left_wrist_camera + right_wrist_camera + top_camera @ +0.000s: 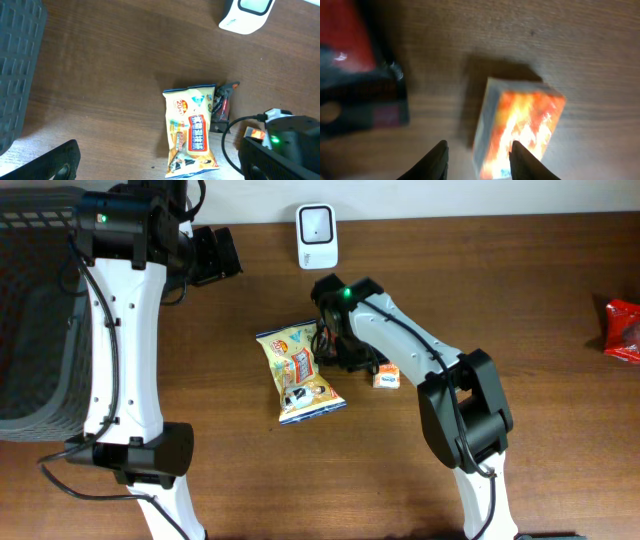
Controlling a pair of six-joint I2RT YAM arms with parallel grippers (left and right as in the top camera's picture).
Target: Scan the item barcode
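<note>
A small orange box [522, 125] lies on the wooden table and looks blurred in the right wrist view. My right gripper [481, 160] hangs close over it, jaws apart: the left fingertip [440, 159] is over bare table and the right one [522, 161] is over the box's top. From above, the box [387, 377] sits right of a yellow snack bag [300, 375], with the right gripper [372, 363] low beside it. The white scanner [317, 235] stands at the back. My left gripper [215, 255] is wide open, high at the back left, holding nothing.
A dark red-and-black packet [357, 87] lies just left of the box, between it and the snack bag [192, 132]. A grey basket [35, 310] fills the left edge. A red packet [622, 330] lies at the far right.
</note>
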